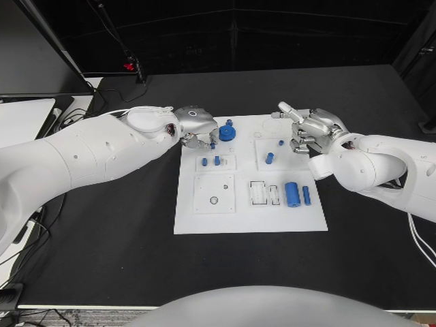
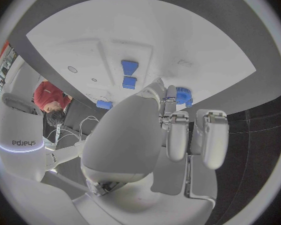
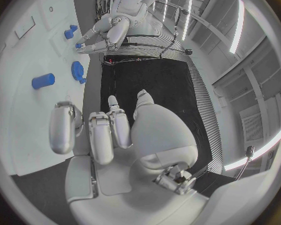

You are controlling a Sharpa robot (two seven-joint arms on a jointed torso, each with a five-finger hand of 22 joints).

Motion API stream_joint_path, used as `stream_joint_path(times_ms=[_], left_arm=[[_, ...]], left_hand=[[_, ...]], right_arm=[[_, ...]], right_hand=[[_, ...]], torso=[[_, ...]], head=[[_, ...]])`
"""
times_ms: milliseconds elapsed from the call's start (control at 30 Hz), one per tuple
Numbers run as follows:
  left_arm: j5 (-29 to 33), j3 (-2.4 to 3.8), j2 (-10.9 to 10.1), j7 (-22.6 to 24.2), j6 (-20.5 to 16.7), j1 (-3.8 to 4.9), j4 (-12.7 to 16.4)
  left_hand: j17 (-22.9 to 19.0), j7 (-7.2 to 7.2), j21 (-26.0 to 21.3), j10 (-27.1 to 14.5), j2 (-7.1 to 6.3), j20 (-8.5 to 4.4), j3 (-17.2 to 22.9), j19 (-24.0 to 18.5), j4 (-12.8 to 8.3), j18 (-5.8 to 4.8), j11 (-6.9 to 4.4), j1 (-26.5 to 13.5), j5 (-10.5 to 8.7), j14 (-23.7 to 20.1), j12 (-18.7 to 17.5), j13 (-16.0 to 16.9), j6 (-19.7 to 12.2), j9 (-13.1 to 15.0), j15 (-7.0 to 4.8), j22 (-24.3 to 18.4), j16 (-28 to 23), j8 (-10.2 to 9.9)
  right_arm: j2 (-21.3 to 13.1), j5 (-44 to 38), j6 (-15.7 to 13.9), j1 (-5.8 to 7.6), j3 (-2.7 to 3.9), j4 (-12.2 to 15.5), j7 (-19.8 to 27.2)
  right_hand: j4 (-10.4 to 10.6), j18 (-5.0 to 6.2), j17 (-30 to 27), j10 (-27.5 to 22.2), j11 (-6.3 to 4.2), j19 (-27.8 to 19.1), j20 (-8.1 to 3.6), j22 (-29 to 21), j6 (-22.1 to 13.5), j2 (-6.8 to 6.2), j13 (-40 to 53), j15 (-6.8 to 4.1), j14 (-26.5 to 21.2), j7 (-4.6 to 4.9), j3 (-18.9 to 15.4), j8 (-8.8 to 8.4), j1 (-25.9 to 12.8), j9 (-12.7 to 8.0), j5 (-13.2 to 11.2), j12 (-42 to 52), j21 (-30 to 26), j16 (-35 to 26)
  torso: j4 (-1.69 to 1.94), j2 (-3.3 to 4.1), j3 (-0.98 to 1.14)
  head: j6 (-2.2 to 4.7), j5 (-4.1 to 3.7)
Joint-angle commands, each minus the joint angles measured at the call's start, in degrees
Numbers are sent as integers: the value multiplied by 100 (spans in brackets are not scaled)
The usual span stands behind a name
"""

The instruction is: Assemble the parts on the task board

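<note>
Task board lies mid-table in head view; blue gear near its far edge. Left hand pinches a small blue part, mostly hidden. Right hand hovers, fingers apart, empty.
Left wrist view: fingers partly hide the gear.
Right wrist view: fingers loosely curled, nothing held.

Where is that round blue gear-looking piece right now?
In the head view, the blue gear stands at the task board's far edge, just beside the left hand's fingertips, with the right hand farther off across the board.

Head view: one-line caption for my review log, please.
Two silver hands, left and right, hover at the far end of the white task board, flanking a round blue gear-like part.
</note>
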Motion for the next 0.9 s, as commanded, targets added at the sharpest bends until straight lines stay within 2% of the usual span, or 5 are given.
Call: stream_joint_path(times_ms=[33, 200, 900], left_arm=[[-33, -20, 15, 199, 200, -33, 16], [-33, -20, 16, 192, 251, -34, 17], [-33, -20, 52, 96, 376, -34, -27]], left_hand=[[1509, 0, 18, 18, 0, 8, 41, 597, -7, -38, 12, -41, -33, 603, -35, -2, 33, 5, 33, 1509, 5, 42], [1509, -4, 18, 24, -10, 12, 41, 597, -12, -38, 11, -41, -35, 603, -40, -1, 44, 7, 33, 1509, 5, 44], [1509, 6, 7, -93, -75, 49, 49, 589, -19, -35, 59, -55, -35, 603, -149, -3, -19, -10, 83, 1505, 5, -23]], right_arm=[[-3, 9, -1, 8, 3, 19, 41], [-4, 9, -1, 8, 3, 24, 34], [-7, 9, 4, 8, 3, 21, 24]], right_hand=[[-5, 75, 1281, -39, 9, -30, 12, 1059, -4, 47, 503, 7, 440, 4, -24, 25, 24, 2, 0, -35, -31, -33], [-5, 75, 1281, -39, 9, -30, 12, 1059, -4, 47, 503, 7, 440, 4, -24, 25, 24, 2, 0, -35, -31, -33], [-9, 75, 1283, -40, 11, -33, 12, 1059, 3, 48, 502, 8, 441, 8, -25, 30, 29, 4, 5, -35, -31, -33]], torso=[[4, 0, 1], [3, 2, 0], [3, 0, 0]], head=[[-10, -6], [-33, -6], [-13, -25]])
